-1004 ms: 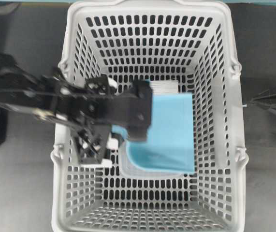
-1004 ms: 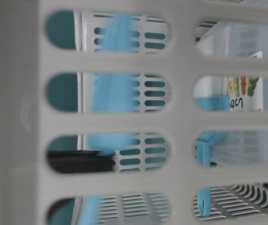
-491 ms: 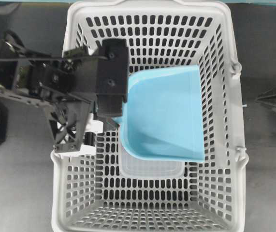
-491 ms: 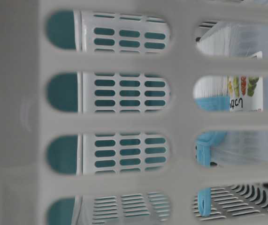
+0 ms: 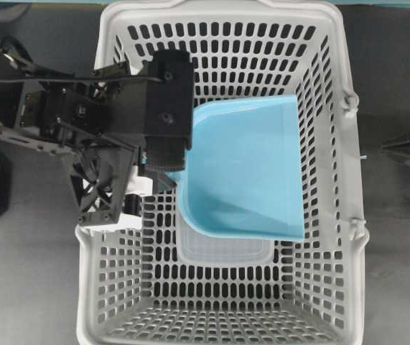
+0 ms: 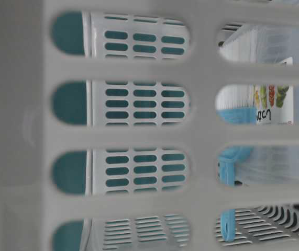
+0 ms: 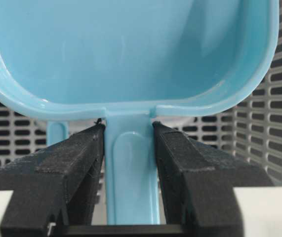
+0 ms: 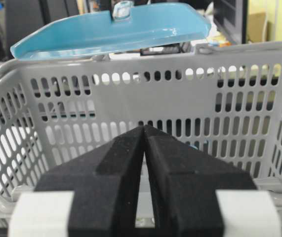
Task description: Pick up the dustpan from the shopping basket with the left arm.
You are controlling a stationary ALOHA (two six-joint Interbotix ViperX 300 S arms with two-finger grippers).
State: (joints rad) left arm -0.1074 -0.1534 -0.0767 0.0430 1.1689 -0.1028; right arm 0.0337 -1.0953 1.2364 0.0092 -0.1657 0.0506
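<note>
The light blue dustpan (image 5: pixel 244 172) hangs level above the grey slotted shopping basket (image 5: pixel 334 144), over its middle and far half. My left gripper (image 7: pixel 128 126) is shut on the dustpan's handle (image 7: pixel 131 173), with both black fingers pressed against its sides just behind the scoop (image 7: pixel 131 49). In the overhead view the left arm's wrist (image 5: pixel 165 108) covers the handle at the basket's left wall. The right wrist view shows the dustpan (image 8: pixel 111 27) raised above the basket's rim (image 8: pixel 239 47). My right gripper (image 8: pixel 144 129) is shut and empty, outside the basket's right side.
A clear plastic container (image 5: pixel 222 251) lies on the basket floor below the dustpan. The table-level view looks through the basket wall (image 6: pixel 139 136) at a fruit-labelled package (image 6: pixel 272 102) and another blue handle (image 6: pixel 228 225). The right arm (image 5: pixel 406 151) rests at the right edge.
The left arm has risen and drawn back to the left with the dustpan, which now sits higher and larger overhead and has left the table-level view. It has hardly moved in the last half second.
</note>
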